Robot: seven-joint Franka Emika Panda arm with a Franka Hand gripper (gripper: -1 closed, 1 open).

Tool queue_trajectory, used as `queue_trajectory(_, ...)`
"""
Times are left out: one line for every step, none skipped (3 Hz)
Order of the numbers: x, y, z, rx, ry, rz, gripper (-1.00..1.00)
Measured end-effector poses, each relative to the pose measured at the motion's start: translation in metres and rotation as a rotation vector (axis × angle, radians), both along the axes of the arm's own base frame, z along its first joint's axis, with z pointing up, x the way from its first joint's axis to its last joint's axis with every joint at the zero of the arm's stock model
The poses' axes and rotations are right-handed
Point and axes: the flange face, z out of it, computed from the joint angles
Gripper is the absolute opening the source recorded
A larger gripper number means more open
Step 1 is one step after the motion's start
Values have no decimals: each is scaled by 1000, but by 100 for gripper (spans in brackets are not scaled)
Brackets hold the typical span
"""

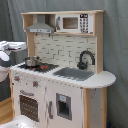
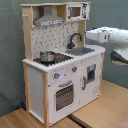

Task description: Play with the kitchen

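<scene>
- Grey curtain hung behind everything you saw, and the wooden table carried the kitchen, standing upright in both exterior views.
- On the kitchen you had a grey hood up top, a microwave beside it, and a black faucet over the sink.
- A metal pot sat on the stove, with the oven door below.
- Your white arm sat at three o'clock of the kitchen in the second exterior view, near the sink end, apart from it.
- You could not tell how the gripper fingers stood.
</scene>
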Motion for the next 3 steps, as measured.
queue_trajectory(21, -15, 7, -14, 15, 5, 100)
queue_trajectory(45, -39, 18, -17, 11, -10, 100)
queue_trajectory(71, -58, 28, -1, 7, -22, 100)
